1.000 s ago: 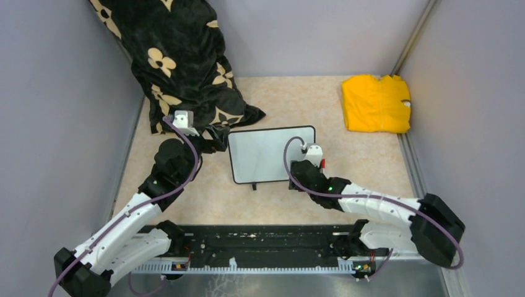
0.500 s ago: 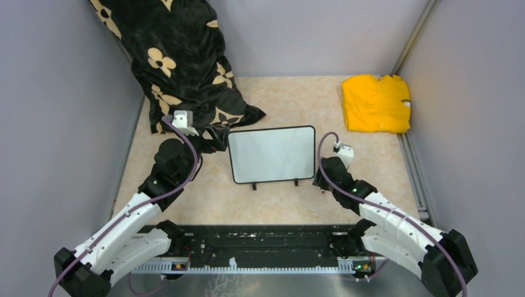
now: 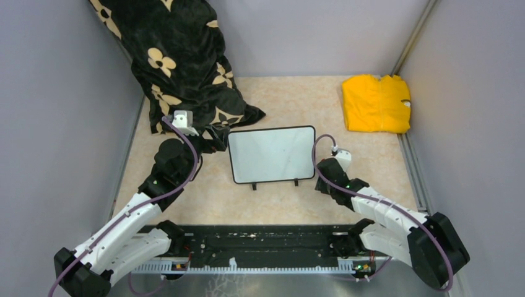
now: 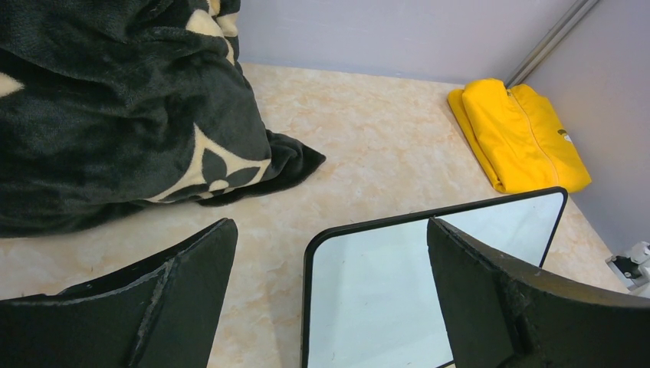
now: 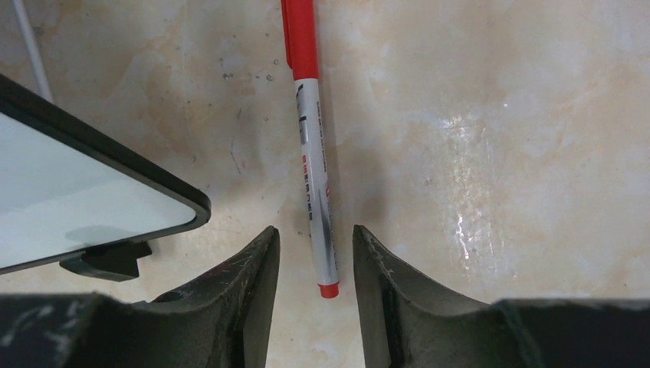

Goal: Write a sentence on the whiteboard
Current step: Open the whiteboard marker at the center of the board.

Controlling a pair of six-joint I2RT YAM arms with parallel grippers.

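Black fingers of the right end effector (image 5: 314,228) stand narrowly apart low over the desk (image 3: 297,105). They flank the tail of a red-and-white marker (image 5: 310,138), with a sliver of desk showing on either side of the barrel, so it is not gripped. The marker lies flat, just beside the near right corner of the whiteboard (image 3: 271,154), its red cap pointing away from the wrist.

The whiteboard rests at mid-desk between the two arms, with its two small feet (image 3: 254,185) toward the arm bases and its face plain white. At its left edge the left end effector (image 4: 329,224) is spread wide and holds nothing. In the wrist view its fingers frame the board's far left corner.

Beyond that, a black blanket with cream flowers (image 3: 179,55) spills into the far left corner. A folded yellow cloth (image 3: 376,103) lies in the far right corner, well apart from the board.
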